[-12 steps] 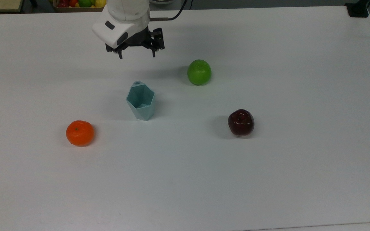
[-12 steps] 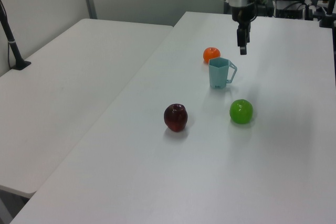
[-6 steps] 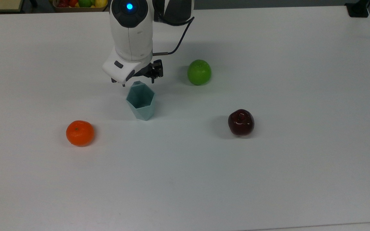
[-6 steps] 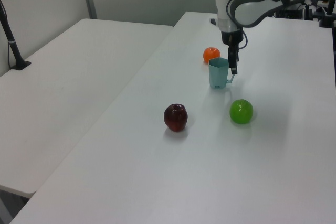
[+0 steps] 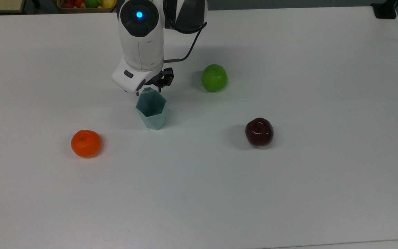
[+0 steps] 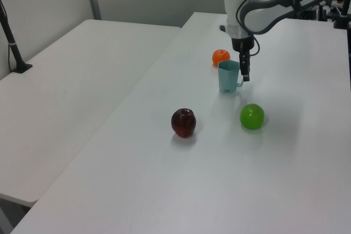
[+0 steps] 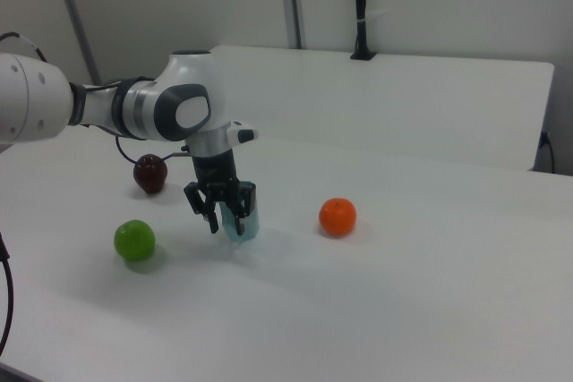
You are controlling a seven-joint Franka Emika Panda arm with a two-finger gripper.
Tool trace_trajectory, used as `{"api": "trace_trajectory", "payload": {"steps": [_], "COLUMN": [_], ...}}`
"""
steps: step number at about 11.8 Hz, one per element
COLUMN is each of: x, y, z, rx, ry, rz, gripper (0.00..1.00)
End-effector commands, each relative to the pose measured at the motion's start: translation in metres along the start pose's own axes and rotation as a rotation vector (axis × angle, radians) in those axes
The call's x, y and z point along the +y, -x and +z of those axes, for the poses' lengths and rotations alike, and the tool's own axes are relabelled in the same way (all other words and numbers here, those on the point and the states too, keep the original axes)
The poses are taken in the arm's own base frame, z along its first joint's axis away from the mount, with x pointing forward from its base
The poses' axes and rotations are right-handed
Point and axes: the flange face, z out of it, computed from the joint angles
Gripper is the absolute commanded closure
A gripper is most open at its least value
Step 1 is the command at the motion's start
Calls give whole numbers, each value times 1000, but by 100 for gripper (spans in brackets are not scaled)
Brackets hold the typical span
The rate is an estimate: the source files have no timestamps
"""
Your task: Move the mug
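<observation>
The pale teal mug point(image 5: 151, 110) is standing upright near the middle of the white table point(image 5: 288, 193), between the orange point(image 5: 86, 143) and the green apple point(image 5: 214, 77), with the dark red apple point(image 5: 259, 131) well apart toward the top view's right. The gripper point(image 7: 224, 213) is sitting low at the mug's handle side; in the right view its fingers point(image 7: 245, 204) are standing apart, closing, one on either side of the handle region, and the fingertips are showing past the arm's white wrist in the top view. Whether a finger is touching the mug cannot be told. A fruit basket point(image 5: 85, 4) is being cut off by the top view's upper edge.
</observation>
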Motion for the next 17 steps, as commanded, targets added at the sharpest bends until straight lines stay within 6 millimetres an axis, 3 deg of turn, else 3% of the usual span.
{"api": "trace_trajectory", "payload": {"steps": [1,9,13,17], "x": [-1,-1,0,10], "y": [2,2,4,21], "z": [1,0,-12,-59], "rx": [27,29,48,111], "ry": [-16,-17,-25,-55], "rz": [-19,-8,2,76], "gripper": [54,80,84,87]}}
